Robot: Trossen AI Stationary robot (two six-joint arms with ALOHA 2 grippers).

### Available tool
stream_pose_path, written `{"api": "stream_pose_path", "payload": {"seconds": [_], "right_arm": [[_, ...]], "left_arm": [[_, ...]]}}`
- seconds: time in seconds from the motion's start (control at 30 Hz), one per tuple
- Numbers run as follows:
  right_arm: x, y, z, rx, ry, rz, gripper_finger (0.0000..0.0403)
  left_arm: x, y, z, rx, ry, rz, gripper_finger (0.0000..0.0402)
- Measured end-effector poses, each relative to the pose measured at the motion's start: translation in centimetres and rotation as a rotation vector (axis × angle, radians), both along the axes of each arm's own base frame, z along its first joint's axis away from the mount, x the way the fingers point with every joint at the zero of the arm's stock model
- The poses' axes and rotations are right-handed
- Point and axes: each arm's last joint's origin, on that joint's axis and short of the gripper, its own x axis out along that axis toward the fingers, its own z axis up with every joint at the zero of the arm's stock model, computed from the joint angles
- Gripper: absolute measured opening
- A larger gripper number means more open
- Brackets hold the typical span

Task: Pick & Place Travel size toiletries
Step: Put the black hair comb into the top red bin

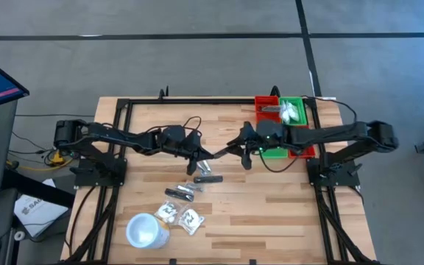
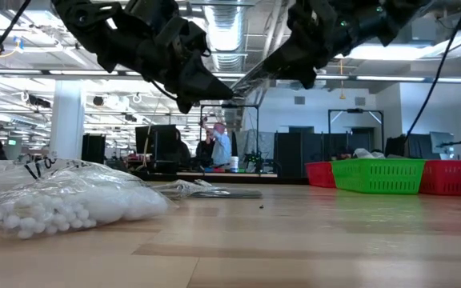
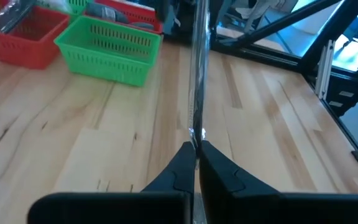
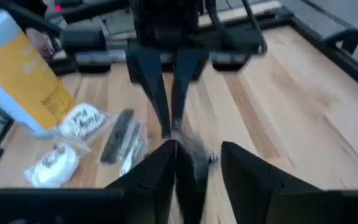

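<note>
Nearest sachet: clear bag of small white beads lying right at the low camera; black writing on it, not readable.
White cup: standing at the table's front edge; in the right wrist view it is showing a yellow label, text illegible.
Sachets by cup: two clear packets with white contents lying just beside the cup.
Dark tubes: lying on the wood between the sachets and the grippers; another farther in.
Held item: a slim clear strip stretching in the air between both grippers.
Left gripper: fingers pinching narrow on one end of the strip.
Right gripper: open around the other end; fingers closing on it.
Baskets: green one holding white-filled packets, red ones flanking it, at the far right corner.
Surface: pale wood planks.
Room: open workshop, a person standing far behind.
</note>
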Motion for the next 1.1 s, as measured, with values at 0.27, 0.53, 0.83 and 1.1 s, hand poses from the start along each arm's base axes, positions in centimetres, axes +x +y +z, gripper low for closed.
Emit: {"api": "stream_pose_path", "payload": {"seconds": [0.27, 0.53, 0.83, 1.1], "right_arm": [[0.27, -0.04, 0.13, -0.012, -0.001, 0.011, 0.0021], [0.08, -0.01, 0.22, -0.020, 0.010, 0.017, 0.0006], [0.08, -0.04, 0.21, -0.025, 0.011, 0.012, 0.0003], [0.03, -0.07, 0.28, -0.027, 0.008, 0.008, 0.0001]], "left_arm": [[-0.07, 0.04, 0.17, 0.007, -0.004, 0.005, 0.0001], [-0.07, 0.08, 0.18, 0.014, -0.005, 0.013, 0.0007], [-0.07, 0.17, 0.15, 0.026, -0.001, 0.044, 0.0030], [-0.13, 0.20, 0.02, 0.029, 0.014, 0.055, 0.0075]]}}
